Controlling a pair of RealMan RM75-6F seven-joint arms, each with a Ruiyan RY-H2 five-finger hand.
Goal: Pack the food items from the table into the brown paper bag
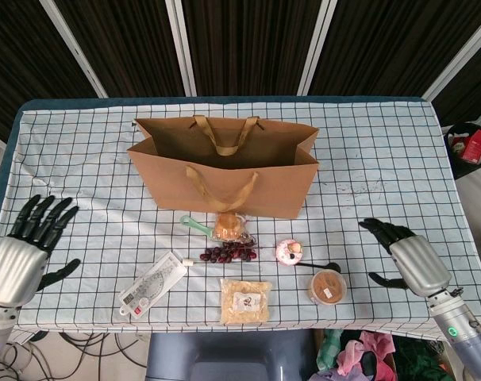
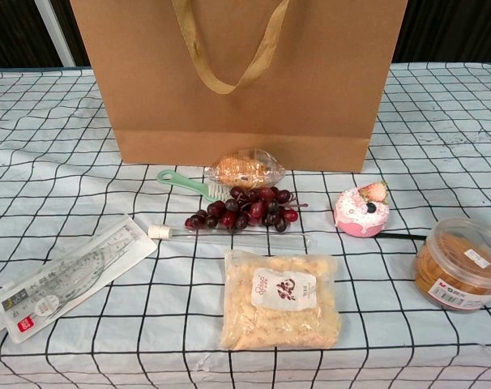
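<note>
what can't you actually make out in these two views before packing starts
- Brown paper bag: its floor is hidden by its own front wall in the head view; the chest view cuts off its top.
- Left hand and right hand: absent from the chest view.
- Ruler pack: print too small to read.
- Black item beside the pink cake: partly hidden by the round tub in the chest view.

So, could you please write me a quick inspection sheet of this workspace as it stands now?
Surface: checked tablecloth, flat.
Job's things: brown paper bag upright, open; wrapped bun, grapes, pink cake, pasta packet, cookie tub all on the cloth in front of it.
Clutter: ruler set, green brush, clear tube.
Hands: left hand and right hand open, holding nothing.
Cables: some under the table's front edge.
Surroundings: dark panels; red item in a black bin.
</note>
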